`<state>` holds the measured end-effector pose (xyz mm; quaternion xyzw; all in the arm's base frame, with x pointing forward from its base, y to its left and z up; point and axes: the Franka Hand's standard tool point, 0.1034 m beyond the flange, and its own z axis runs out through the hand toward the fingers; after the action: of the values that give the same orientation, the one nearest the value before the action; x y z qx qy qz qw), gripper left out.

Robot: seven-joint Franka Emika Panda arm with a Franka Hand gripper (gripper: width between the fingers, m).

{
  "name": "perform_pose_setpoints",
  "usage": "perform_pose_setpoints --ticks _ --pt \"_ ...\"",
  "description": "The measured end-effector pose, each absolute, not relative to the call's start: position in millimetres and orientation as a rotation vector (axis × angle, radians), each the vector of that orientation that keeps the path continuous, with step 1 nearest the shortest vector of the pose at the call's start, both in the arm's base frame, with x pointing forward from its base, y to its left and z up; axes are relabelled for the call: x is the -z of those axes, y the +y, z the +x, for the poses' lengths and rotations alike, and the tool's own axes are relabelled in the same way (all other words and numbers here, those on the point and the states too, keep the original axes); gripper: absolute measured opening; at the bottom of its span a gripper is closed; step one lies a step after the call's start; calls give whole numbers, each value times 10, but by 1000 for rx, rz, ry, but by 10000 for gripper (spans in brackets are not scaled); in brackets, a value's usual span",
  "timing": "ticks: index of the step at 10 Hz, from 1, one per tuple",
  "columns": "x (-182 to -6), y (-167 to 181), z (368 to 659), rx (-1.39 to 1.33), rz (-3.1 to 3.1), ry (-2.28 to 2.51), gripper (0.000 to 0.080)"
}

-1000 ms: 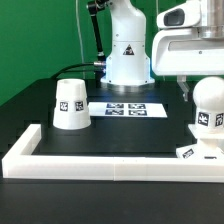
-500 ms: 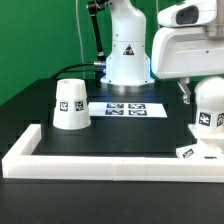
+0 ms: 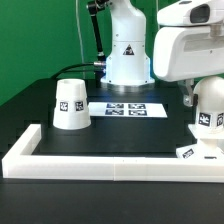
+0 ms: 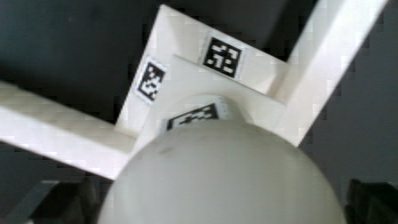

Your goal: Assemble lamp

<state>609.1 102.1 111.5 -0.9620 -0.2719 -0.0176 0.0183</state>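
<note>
Bulb (image 3: 208, 108) was a smooth white rounded part w/ a black-and-white tag on its front, standing upright on the flat square base (image 3: 192, 152) at near right of table, by the white corner bars. Gripper (image 3: 192, 92) hung just above/behind it, jaws wide open, holding nothing. Tapered shade (image 3: 71, 104) sat on its wide end, well apart at left, tag facing front.

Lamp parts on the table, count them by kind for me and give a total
Shade: 1
Bulb: 1
Base: 1
Total: 3 lamp parts, all white with square tags.
</note>
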Motion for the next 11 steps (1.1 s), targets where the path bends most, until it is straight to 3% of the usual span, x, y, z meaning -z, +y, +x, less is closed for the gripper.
perform_pose_setpoints --ticks 8,9,11 --pt "-1154 988 6152 51 -2747 -1605 698" --pt "-1153 984 6152 51 -2751 -1599 576" --pt "-1153 983 6152 51 -2752 -1598 576"
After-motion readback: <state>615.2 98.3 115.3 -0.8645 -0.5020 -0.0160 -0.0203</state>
